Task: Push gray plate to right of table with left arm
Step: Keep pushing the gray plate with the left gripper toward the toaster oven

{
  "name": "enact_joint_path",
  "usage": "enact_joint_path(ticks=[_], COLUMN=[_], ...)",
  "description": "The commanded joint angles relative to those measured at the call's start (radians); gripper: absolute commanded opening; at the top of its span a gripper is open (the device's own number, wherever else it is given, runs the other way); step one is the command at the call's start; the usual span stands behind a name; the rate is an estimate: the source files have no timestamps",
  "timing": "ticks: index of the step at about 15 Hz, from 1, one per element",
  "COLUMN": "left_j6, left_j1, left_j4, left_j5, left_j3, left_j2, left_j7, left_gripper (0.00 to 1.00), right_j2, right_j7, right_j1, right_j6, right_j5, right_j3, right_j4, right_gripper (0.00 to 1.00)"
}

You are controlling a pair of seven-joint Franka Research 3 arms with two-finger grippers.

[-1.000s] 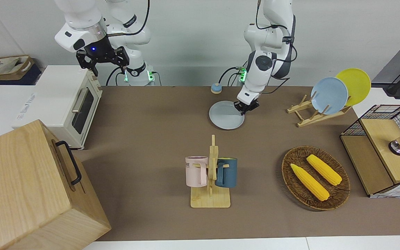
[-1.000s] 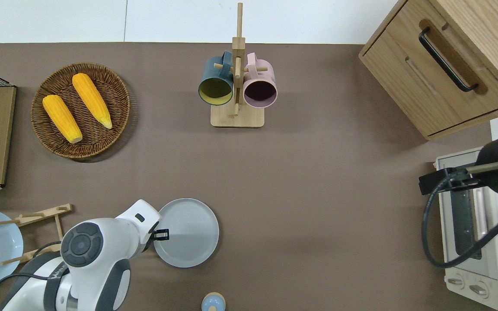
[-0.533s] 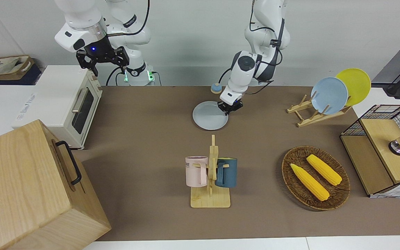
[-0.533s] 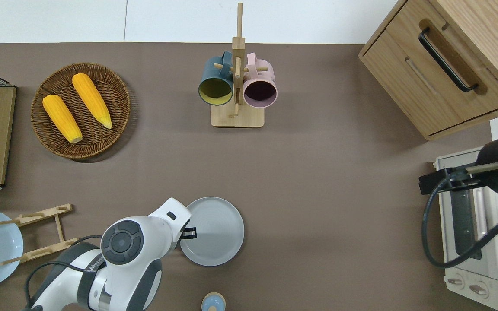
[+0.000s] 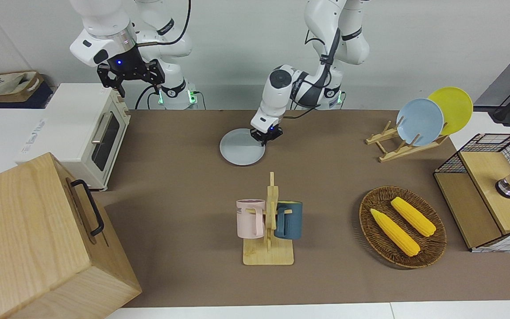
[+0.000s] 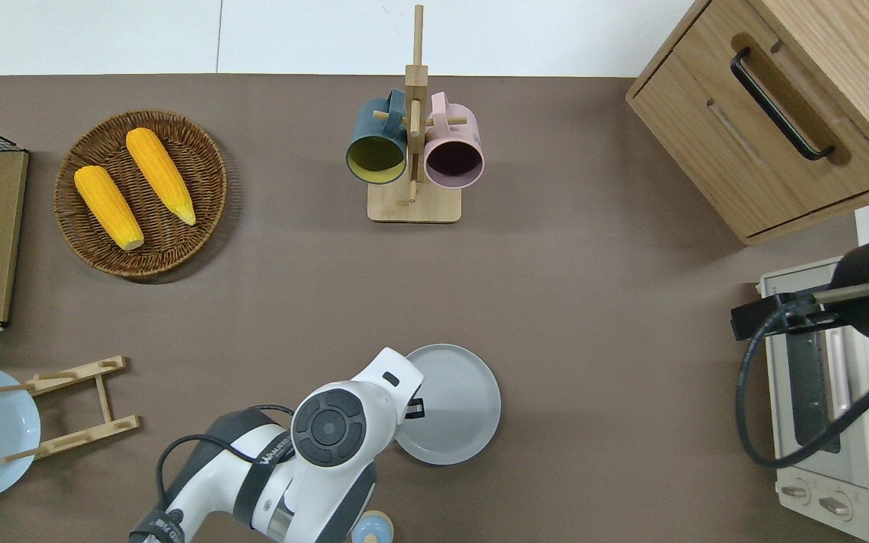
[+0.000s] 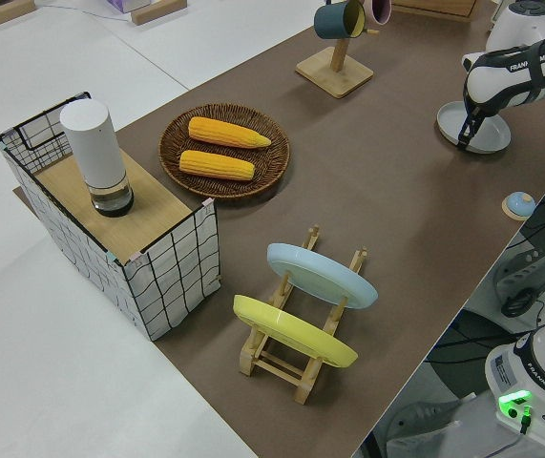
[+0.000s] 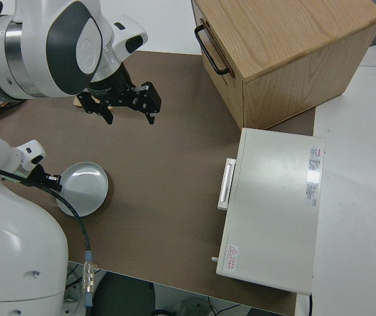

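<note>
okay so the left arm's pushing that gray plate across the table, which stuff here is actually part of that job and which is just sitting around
Part of the job:
- gray plate
- left gripper, at the plate's rim
- table

Just sitting around:
- mug rack with two mugs
- corn basket
- plate rack with a blue and a yellow plate
- toaster oven
- wooden cabinet
- right arm, parked

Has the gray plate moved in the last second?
Yes. The gray plate has slid toward the right arm's end of the table, judged against the mug rack: it was nearer the left arm's end than the rack's base, now slightly past it.
</note>
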Motion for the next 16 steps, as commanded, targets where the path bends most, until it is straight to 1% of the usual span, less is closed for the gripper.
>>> enact_joint_path(ticks=[1, 4, 9, 11, 12, 14, 16], left_j6=[0.003, 0.003, 0.001, 0.003, 0.003, 0.001, 0.001], left_j1=[-0.014, -0.037, -0.082, -0.095, -0.096, -0.103, -0.106], left_j4=[0.105, 0.145, 0.251, 0.265, 0.289, 0.314, 0.322], left_j5=[0.005, 0.005, 0.011, 0.063, 0.077, 0.080, 0.080], left_j3=[-0.027, -0.028, -0.027, -0.028, -0.028, -0.028, -0.028], left_j2=[0.106, 0.135, 0.209, 0.229, 0.243, 0.263, 0.269], left_j7=[-0.084, -0.109, -0.192, -0.227, -0.254, -0.269, -0.270], left_gripper=[0.00, 0.00, 0.00, 0.00, 0.00, 0.00, 0.00], right_j2=[-0.002, -0.002, -0.002, -0.002, -0.002, -0.002, -0.002], right_j7=[0.013, 0.013, 0.012, 0.012, 0.013, 0.012, 0.012], right_j1=[-0.019, -0.019, -0.019, -0.019, -0.019, -0.019, -0.019], right_j6=[-0.016, -0.016, -0.016, -0.016, -0.016, -0.016, -0.016], right_j5=[0.004, 0.004, 0.004, 0.004, 0.004, 0.004, 0.004], right_j3=[0.016, 0.016, 0.016, 0.016, 0.016, 0.016, 0.016], right_j4=[0.009, 0.009, 0.009, 0.009, 0.009, 0.009, 0.009], right_gripper=[0.983, 0.983, 0.983, 0.983, 0.983, 0.983, 0.983])
